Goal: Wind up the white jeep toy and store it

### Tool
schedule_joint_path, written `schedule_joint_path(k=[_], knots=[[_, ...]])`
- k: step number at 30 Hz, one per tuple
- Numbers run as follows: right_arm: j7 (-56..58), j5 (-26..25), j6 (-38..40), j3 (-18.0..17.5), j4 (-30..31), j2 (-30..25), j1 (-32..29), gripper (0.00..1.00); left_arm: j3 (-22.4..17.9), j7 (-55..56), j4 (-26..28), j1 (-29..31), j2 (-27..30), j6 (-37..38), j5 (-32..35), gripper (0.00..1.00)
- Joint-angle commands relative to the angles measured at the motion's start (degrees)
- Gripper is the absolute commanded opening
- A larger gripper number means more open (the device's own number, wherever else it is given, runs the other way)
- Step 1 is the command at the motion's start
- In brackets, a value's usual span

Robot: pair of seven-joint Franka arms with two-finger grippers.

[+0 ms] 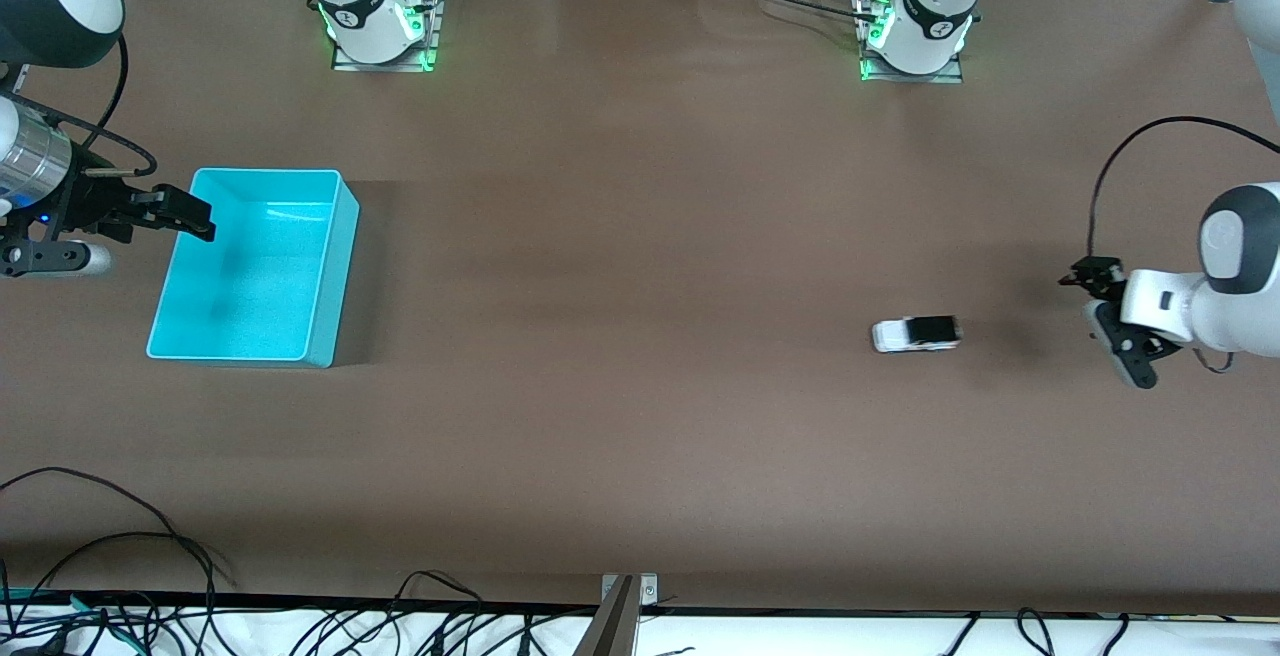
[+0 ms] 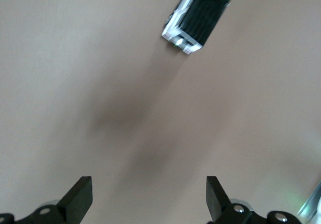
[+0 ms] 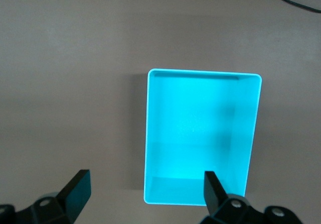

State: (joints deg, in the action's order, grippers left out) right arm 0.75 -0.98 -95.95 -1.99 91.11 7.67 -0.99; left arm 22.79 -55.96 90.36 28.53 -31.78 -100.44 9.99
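Observation:
The white jeep toy [image 1: 916, 333] with its black rear section rests on the brown table toward the left arm's end. In the left wrist view it [image 2: 196, 18] lies well ahead of the fingers. My left gripper [image 1: 1118, 336] is open and empty, held above the table beside the jeep, apart from it; it also shows in its own wrist view [image 2: 149, 199]. The turquoise bin [image 1: 345, 236] stands empty toward the right arm's end. My right gripper [image 1: 195, 219] is open and empty above the bin's outer edge. In the right wrist view the gripper [image 3: 145, 196] straddles a corner of the bin [image 3: 148, 133].
Both arm bases [image 1: 375, 21] [image 1: 915, 31] stand along the table's edge farthest from the front camera. Loose black cables [image 1: 120, 556] and a metal bracket [image 1: 625, 601] lie at the nearest edge. A black cable [image 1: 1150, 131] loops above the left arm.

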Motion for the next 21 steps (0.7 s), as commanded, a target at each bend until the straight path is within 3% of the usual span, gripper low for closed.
schedule_joint_path(k=[1,11,21], knots=[[0.66,-0.07,0.77,-0.30,-0.76,0.06,-0.41,1.00,4.62,10.68,-0.01,0.21,3.83,3.32,-0.85,1.00],[0.66,-0.07,0.77,-0.21,-0.76,0.06,-0.41,1.00,12.71,28.96,-5.01,0.21,6.73,9.21,-0.33,1.00],[0.66,-0.07,0.77,-0.21,-0.76,0.06,-0.41,1.00,15.71,37.15,-10.20,0.21,8.22,15.10,-0.15,1.00]])
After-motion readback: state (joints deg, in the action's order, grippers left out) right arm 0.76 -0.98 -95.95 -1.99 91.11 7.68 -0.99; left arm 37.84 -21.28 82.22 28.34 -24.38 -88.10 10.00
